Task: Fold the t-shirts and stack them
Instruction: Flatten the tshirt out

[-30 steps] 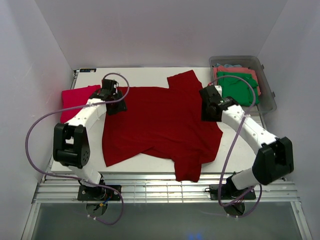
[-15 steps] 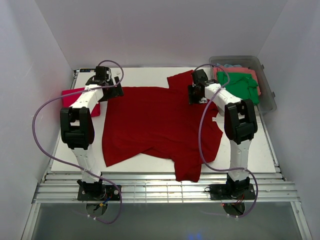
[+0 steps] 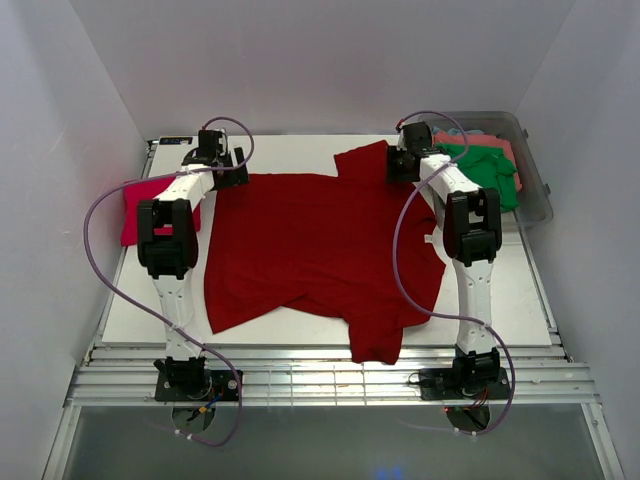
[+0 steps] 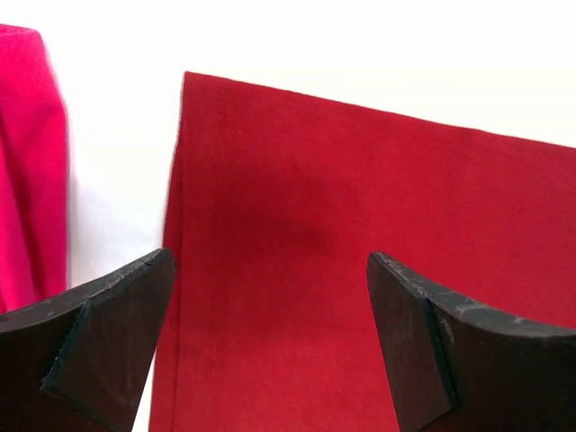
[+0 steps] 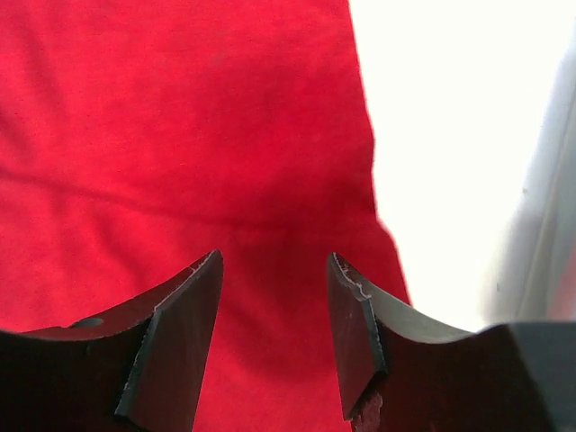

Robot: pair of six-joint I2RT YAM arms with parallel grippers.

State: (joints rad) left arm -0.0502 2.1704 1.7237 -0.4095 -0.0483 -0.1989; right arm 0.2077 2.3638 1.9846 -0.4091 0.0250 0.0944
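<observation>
The dark red t-shirt [image 3: 320, 250] lies spread and creased across the middle of the desk [image 3: 290, 150], its lower part reaching the near edge. The left gripper [image 4: 270, 270] and right gripper [image 5: 274, 261] hover open and empty above its far corners. The desk is white, boxed in by plain pale walls [image 3: 320, 60].

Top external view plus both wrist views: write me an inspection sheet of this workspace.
Surface: white table, mostly covered by cloth.
Job's things: dark red t-shirt spread out, near part rumpled; pinkish-red t-shirt at the left edge; green t-shirt and coral t-shirt in the grey tub.
Clutter: a small black device at the far left corner.
Grippers: left gripper and right gripper open, each over a far corner of the dark red t-shirt, holding nothing.
Cables: purple cables loop off both arms.
Surroundings: white walls; metal rails at the near edge.
</observation>
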